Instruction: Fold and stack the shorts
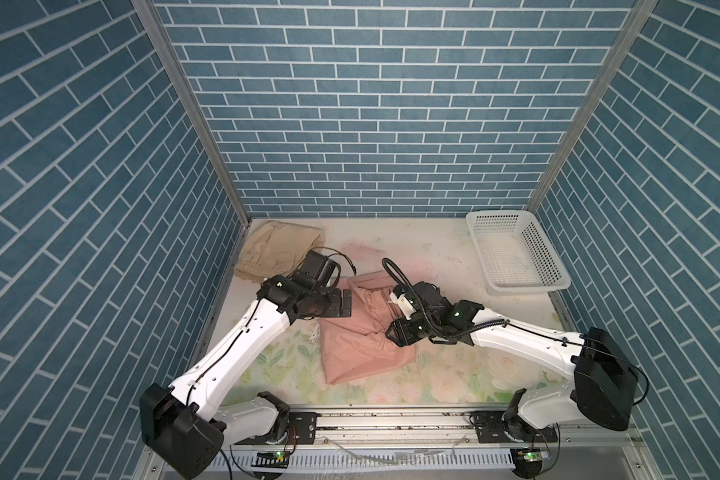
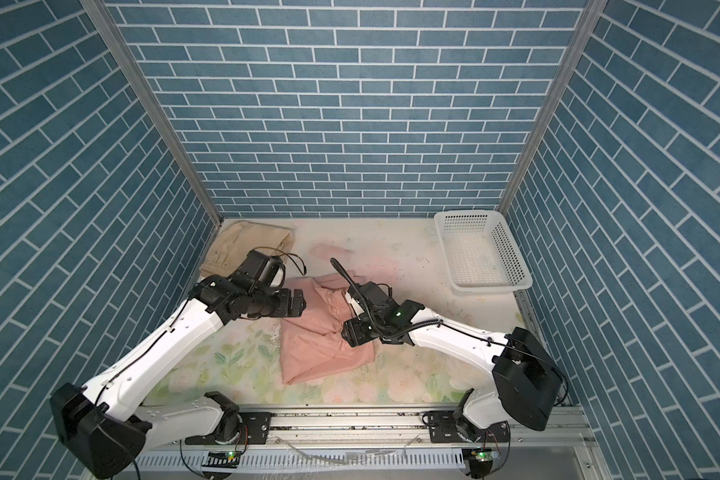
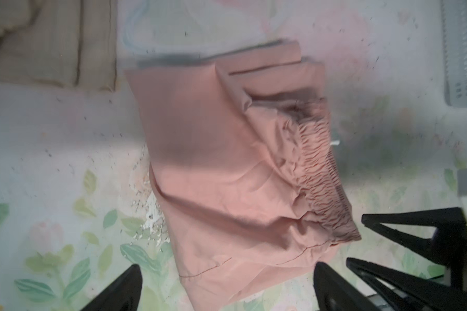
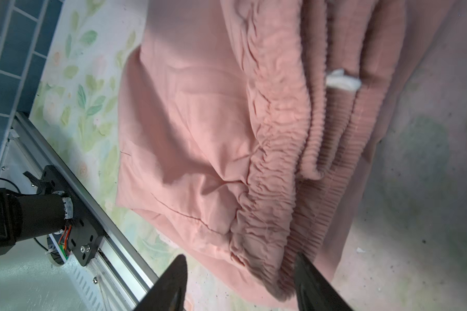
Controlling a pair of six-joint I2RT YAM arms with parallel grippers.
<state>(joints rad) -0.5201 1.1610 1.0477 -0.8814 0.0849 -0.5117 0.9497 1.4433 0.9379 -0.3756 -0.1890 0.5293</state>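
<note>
Nearest the lens, aluminium rail (image 1: pixel 391 419) carrying both arm bases. Just beyond, floral table cover (image 1: pixel 454 374), scuffed and speckled.

At table centre, in both top views, salmon pink shorts (image 1: pixel 362 345) (image 2: pixel 316 349): folded into a rumpled, roughly rectangular packet, with the gathered waistband toward the right arm. White drawstring (image 4: pixel 343 80) showing among the waistband folds in the right wrist view.

Left gripper (image 1: pixel 344 305) (image 3: pixel 227 266) over the far left part of the packet, jaws spread wide, gripping nothing; contact with the cloth not discernible.

Right gripper (image 1: pixel 390 334) (image 4: pixel 240 255) at the right edge of the packet, jaws parted, with the ruched waistband edge lying between the fingers (image 4: pixel 173 282) and not clamped.

Beige-tan shorts (image 1: pixel 267 249) (image 2: pixel 233 245) folded flat in the far left corner, against the side wall, separated from the pink packet by bare table.

White perforated basket (image 1: pixel 493 212) in the far right corner, well apart from both garments.
</note>
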